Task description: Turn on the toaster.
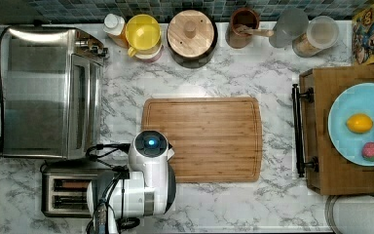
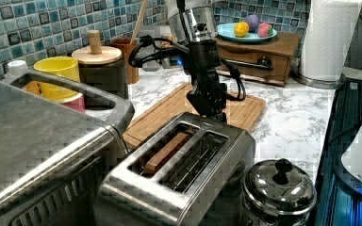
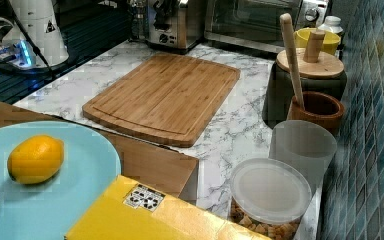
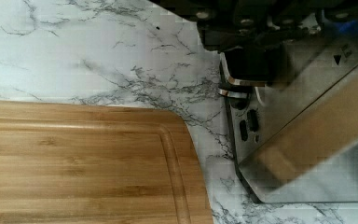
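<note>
Hovering hand: the hand [image 2: 210,104] hangs at the centre of the left view, right over the far end of the toaster [image 2: 179,172]; whether its fingers are apart or together, I cannot tell.
Toaster: lower left of the top view, at the worktop's [image 1: 233,204] front edge, its right end under the white arm [image 1: 143,180]; two long slots face up.
Toaster oven: the big steel oven [image 1: 48,92] fills the top view's left, just behind the toaster.
Cutting board: the wooden board [image 1: 209,139] lies mid-frame in the top view, just right of the arm.
Plate: a blue plate [image 1: 355,105] with fruit sits at the top view's right edge.
</note>
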`<action>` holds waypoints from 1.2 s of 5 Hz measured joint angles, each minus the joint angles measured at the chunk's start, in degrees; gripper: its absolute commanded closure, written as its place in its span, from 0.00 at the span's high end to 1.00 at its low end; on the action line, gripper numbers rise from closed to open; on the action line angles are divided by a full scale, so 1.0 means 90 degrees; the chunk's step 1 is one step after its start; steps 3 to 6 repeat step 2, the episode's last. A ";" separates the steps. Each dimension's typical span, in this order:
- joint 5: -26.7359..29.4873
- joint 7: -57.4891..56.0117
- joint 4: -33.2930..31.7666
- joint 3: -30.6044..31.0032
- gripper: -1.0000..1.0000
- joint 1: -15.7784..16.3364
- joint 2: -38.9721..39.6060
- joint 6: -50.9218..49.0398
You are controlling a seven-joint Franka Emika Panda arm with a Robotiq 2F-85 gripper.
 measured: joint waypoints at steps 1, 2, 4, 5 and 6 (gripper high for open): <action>0.0025 0.0000 0.0012 0.0005 0.00 -0.0026 0.0023 -0.0006; 0.0025 0.0000 0.0000 0.0014 0.00 -0.0037 0.0012 -0.0028; 0.0025 0.0000 0.0000 0.0014 0.00 -0.0037 0.0012 -0.0028; 0.0025 0.0000 0.0000 0.0014 0.00 -0.0037 0.0012 -0.0028; 0.0025 0.0000 0.0000 0.0014 0.00 -0.0037 0.0012 -0.0028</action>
